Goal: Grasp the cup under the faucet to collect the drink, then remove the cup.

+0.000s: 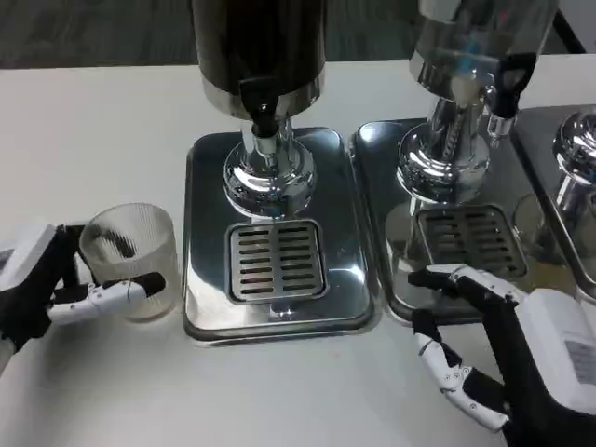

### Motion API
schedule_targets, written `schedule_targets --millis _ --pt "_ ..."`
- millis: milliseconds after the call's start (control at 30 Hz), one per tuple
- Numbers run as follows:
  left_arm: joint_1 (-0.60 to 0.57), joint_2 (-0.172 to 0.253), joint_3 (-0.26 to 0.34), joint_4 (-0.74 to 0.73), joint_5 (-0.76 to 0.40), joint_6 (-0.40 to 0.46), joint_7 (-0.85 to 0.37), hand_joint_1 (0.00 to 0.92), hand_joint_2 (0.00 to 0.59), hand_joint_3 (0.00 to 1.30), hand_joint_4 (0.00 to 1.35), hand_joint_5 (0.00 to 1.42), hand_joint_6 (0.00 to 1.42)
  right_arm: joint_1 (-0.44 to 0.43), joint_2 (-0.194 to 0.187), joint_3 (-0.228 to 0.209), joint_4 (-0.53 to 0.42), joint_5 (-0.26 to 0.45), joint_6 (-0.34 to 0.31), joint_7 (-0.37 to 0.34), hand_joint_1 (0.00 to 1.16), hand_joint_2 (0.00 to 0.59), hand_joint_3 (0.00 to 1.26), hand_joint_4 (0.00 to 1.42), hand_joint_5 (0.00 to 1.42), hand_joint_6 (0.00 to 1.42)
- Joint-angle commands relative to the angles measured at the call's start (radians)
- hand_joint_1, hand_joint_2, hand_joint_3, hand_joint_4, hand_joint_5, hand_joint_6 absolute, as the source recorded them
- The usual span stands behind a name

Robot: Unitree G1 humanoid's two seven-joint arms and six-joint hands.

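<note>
Cup (132, 259), clear and ribbed, stands upright on the white table (93, 112) at the left, just beside the left edge of the nearer steel drip tray (349, 279) and well apart from the black faucet (264, 116). Left hand (42, 289) grasps it, one finger laid across its front wall. Right hand (503, 349) rests at the lower right with fingers spread and holding nothing, fingertips at the front rim of the second tray (377, 168). Slotted grate (277, 261) sits in the first tray. Farther back, the dark drink dispenser (259, 42) stands on a chrome base (268, 177); a clear dispenser (475, 37) stands to its right.
</note>
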Motion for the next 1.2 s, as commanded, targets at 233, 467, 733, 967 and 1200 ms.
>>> schedule_targets --millis 233,467,733,967,1200 --pt "0.033 0.049 0.044 -0.033 -0.011 -0.061 0.067 0.218 0.211 0.77 0.83 1.13 1.42 0.004 -0.001 0.0 -0.004 0.011 -0.004 0.005 0.46 0.428 0.43 0.39 0.38 0.42" --pt "0.034 0.054 0.052 -0.061 -0.008 -0.102 0.067 0.218 0.211 0.77 0.83 1.13 1.42 0.013 -0.002 -0.004 -0.016 0.014 -0.002 0.011 0.46 0.428 0.43 0.39 0.38 0.42" --pt "-0.03 0.008 0.018 -0.089 0.028 -0.104 0.05 0.218 0.211 0.77 0.83 1.13 1.42 0.022 0.006 -0.003 -0.03 0.012 0.003 0.012 0.45 0.428 0.43 0.39 0.38 0.42" --pt "-0.083 -0.037 -0.006 -0.078 0.055 -0.085 0.043 0.214 0.207 0.77 0.83 1.13 1.42 0.042 0.02 -0.001 -0.044 0.003 0.009 0.005 0.45 0.428 0.43 0.39 0.38 0.41" --pt "-0.117 -0.067 -0.032 -0.065 0.073 -0.065 0.044 0.212 0.207 0.76 0.82 1.13 1.42 0.058 0.029 -0.005 -0.054 -0.004 0.012 0.0 0.46 0.433 0.43 0.39 0.38 0.4"
